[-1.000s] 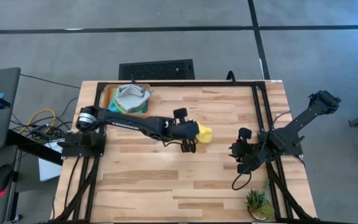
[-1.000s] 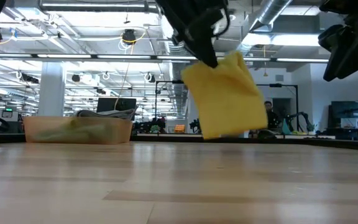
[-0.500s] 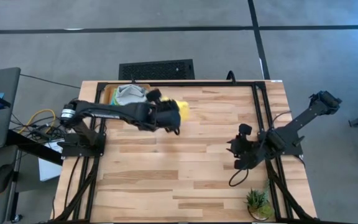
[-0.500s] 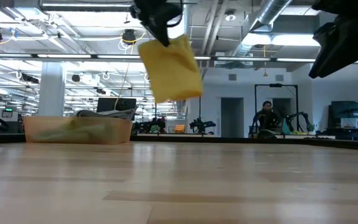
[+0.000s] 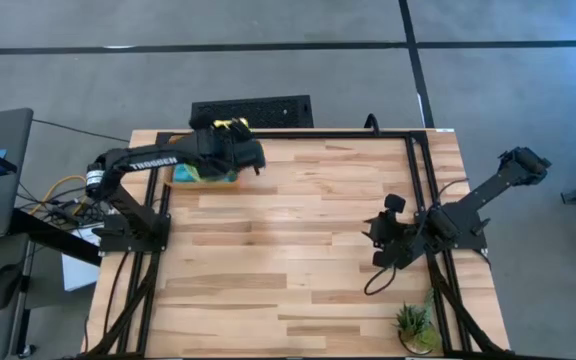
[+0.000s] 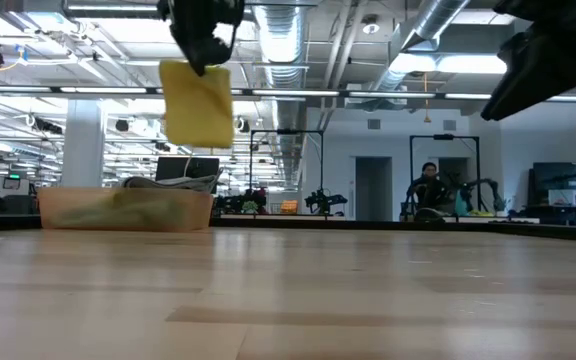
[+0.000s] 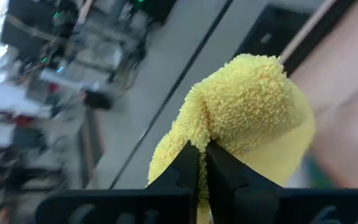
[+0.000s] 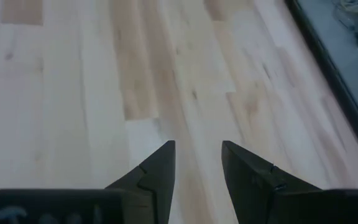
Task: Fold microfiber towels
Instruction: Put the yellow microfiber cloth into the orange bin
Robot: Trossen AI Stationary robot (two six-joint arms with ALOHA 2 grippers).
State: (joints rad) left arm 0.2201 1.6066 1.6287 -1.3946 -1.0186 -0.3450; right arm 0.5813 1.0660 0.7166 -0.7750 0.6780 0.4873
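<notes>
A shallow tan bin (image 6: 123,208) sits at the tabletop's (image 5: 298,260) far left corner with grey and green towels (image 5: 190,174) heaped inside; a small potted plant (image 5: 414,325) stands at the near right corner. The left claw (image 7: 201,163) is clenched on the yellow towel (image 6: 197,103), which hangs from its fingers above the bin. The right claw (image 8: 197,163) hovers with its fingers apart, empty, near the right edge.

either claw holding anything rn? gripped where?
Left claw is shut on the yellow towel, pinching a bunched fold at its top so it hangs in the air above the bin. Right claw is open over bare table, holding nothing.
</notes>
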